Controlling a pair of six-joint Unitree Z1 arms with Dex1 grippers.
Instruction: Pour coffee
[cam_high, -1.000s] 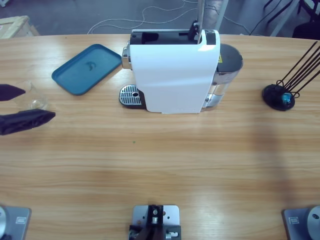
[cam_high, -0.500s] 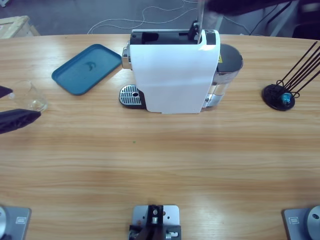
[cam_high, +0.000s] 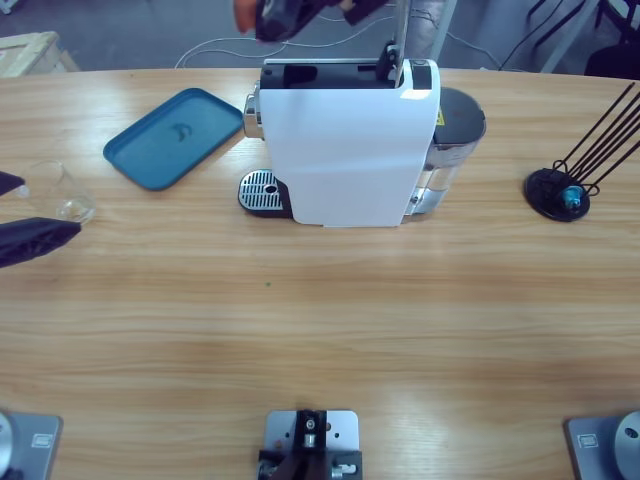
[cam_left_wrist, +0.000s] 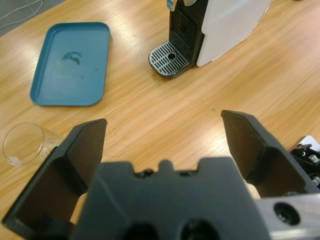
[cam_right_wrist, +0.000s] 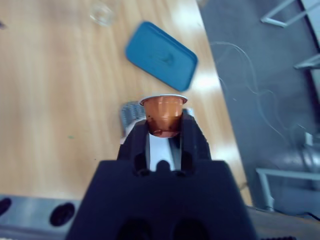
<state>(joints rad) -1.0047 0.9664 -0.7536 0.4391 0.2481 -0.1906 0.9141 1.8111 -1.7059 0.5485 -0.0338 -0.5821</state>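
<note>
My left gripper (cam_high: 25, 210) stands open at the table's far left edge. The clear glass (cam_high: 62, 192) sits just ahead of its jaws, untouched. The left wrist view has the glass (cam_left_wrist: 22, 143) at the lower left, beside the wide-open gripper (cam_left_wrist: 165, 125), and I see no coffee in it. My right gripper (cam_high: 290, 15) hovers at the top, above the white coffee machine (cam_high: 345, 150). It is shut (cam_right_wrist: 164, 127) on an orange capsule (cam_right_wrist: 163, 115). The machine's top slot stands open with its lever (cam_high: 397, 40) raised.
A blue tray (cam_high: 172, 138) lies left of the machine. The round drip grate (cam_high: 262, 190) sticks out at the machine's front left. A black wire capsule stand (cam_high: 560, 192) with a blue capsule (cam_high: 572, 197) stands at the far right. The grey water tank (cam_high: 455, 130) sits at the machine's right side.
My left gripper has drawn back to the left, off the glass. The right arm has come in along the top and moved left with the orange capsule to above the machine.
</note>
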